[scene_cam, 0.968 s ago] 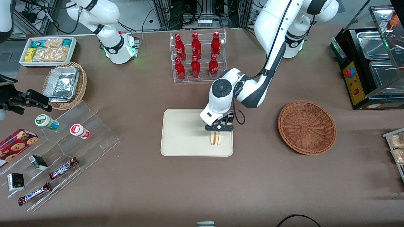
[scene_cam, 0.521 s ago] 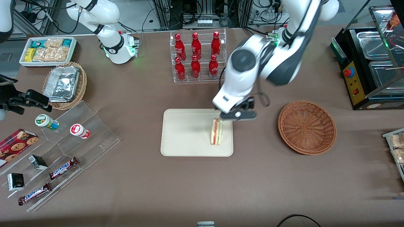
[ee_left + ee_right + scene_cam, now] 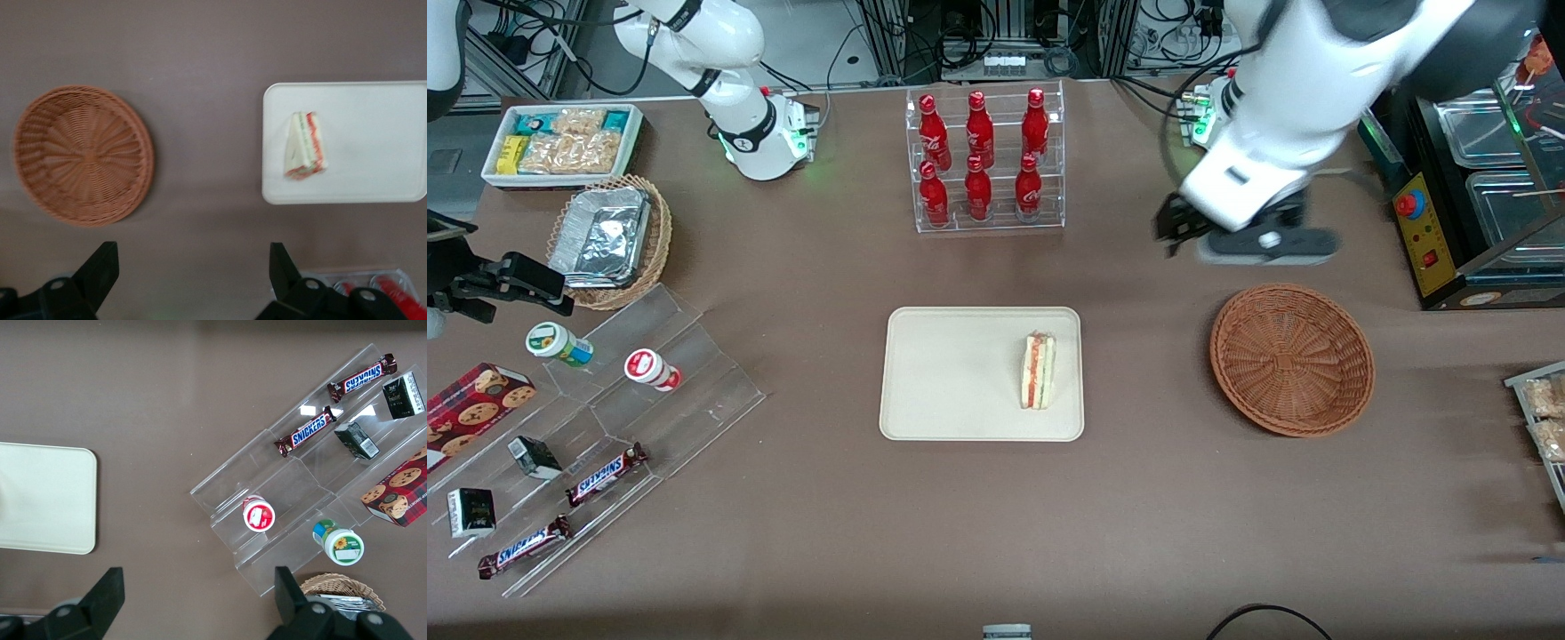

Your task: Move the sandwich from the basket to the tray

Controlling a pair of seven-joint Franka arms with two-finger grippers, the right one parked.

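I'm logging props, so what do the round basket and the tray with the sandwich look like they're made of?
The basket looks like woven wicker, reddish-brown and matte, its strands radiating from the centre. The tray looks like moulded plastic or fibre, cream and smooth with a low rim; which one is unclear. The tool is open, raised above the table.

Sandwich (image 3: 1038, 372): we see a small wedge of pale bread, red-orange and green filling along its cut edge; it lies on the tray, near the rim at the working arm's end.
Tray (image 3: 951, 373): we see a flat cream-beige rectangle with rounded corners and a low rim, holding only the sandwich (image 3: 305, 145).
Basket (image 3: 1291, 358): we see a round, shallow, reddish-brown wicker bowl, nothing in it, well apart from the tray (image 3: 373, 120), toward the working arm's end.
Gripper (image 3: 190, 283): we see it high over the table, fingers spread wide, holding nothing, farther from the front camera than the basket (image 3: 83, 153).
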